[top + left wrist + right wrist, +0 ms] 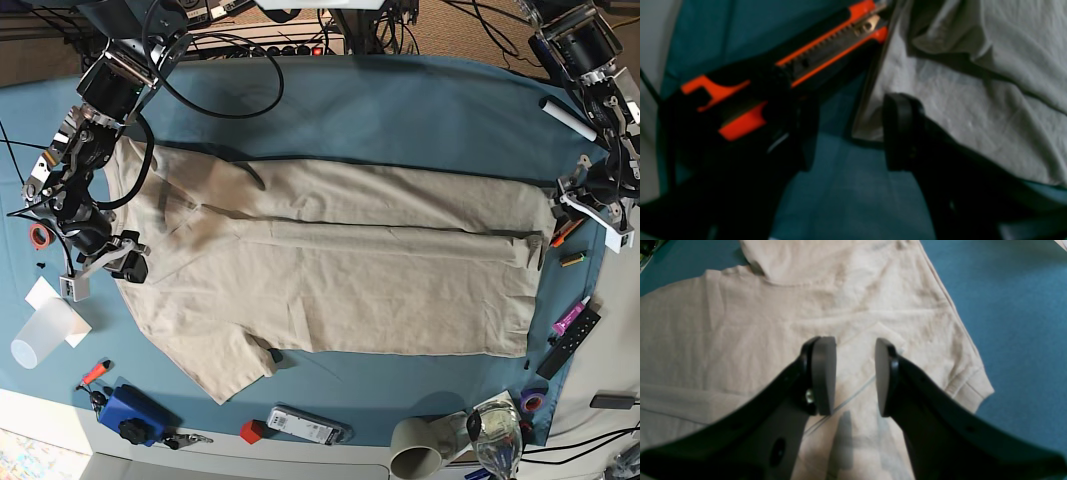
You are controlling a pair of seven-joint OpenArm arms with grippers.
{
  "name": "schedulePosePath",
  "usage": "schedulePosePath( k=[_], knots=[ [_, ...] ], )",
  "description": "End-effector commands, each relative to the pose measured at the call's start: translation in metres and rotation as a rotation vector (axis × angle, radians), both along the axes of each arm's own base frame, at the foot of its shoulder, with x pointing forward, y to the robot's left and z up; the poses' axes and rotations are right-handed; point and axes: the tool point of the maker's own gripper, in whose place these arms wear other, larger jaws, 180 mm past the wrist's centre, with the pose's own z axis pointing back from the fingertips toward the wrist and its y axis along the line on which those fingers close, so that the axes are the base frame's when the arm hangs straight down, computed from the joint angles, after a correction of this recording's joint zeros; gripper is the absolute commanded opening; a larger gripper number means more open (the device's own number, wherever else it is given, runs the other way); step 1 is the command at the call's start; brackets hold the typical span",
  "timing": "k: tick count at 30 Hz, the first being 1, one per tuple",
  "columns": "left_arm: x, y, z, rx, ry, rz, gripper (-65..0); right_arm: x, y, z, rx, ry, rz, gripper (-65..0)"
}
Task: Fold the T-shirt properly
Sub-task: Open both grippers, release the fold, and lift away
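The T-shirt point(340, 270) lies spread across the middle of the base view on the teal worktop point(400, 100), one long side already folded in. The right tool point(853, 376) hangs over the sleeve end at frame left, pads apart, holding nothing. The left tool point(846, 133) sits at the hem on frame right, part open & empty, next to an orange box cutter point(826, 50). Risk: the left tool could bump the cutter, or grab just one layer, so the fold ends up crooked.
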Motion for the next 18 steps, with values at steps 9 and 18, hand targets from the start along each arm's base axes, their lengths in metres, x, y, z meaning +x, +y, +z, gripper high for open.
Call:
schedulePosePath(
  k=[9, 18],
  knots=[
    [0.010, 0.000, 0.015, -0.002, -0.061, -0.014, -33.8, 0.008, -0.010, 0.022, -0.008, -0.064, -0.015, -44.8],
    [-0.002, -0.032, -0.016, -0.034, -0.028, -0.027, -33.8, -0.010, -0.049, 0.028, 0.046, -0.085, -0.141, -44.8]
  ],
)
